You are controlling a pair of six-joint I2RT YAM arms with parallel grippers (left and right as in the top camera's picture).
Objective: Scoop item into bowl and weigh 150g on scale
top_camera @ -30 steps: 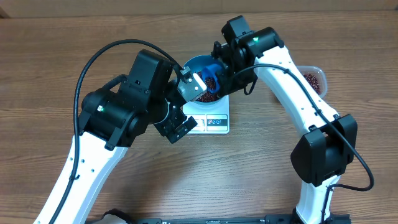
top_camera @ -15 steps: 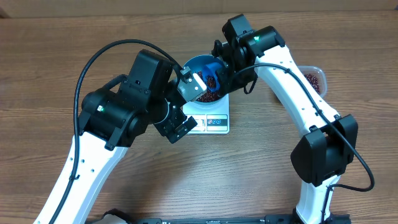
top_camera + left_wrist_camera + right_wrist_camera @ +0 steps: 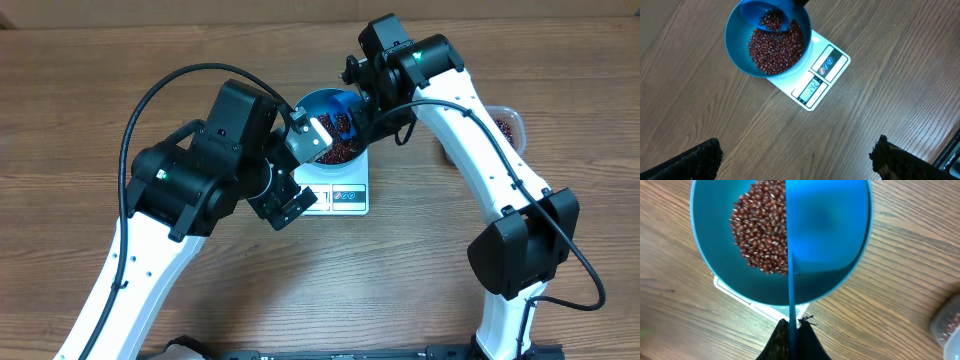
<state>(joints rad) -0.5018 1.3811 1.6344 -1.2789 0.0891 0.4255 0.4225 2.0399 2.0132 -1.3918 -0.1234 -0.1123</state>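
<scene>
Bowl of beans on scale's 12 o'clock half, right gripper clamped on scoop with beans over bowl, left gripper wide, empty, at scale's 9 o'clock.

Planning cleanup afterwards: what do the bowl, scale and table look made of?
Bowl: likely plastic, smooth uniform blue with soft sheen. Scale: probably plastic, flat white casing, printed buttons. Table: wood or wood-look laminate, grain visible; cannot tell which.
</scene>
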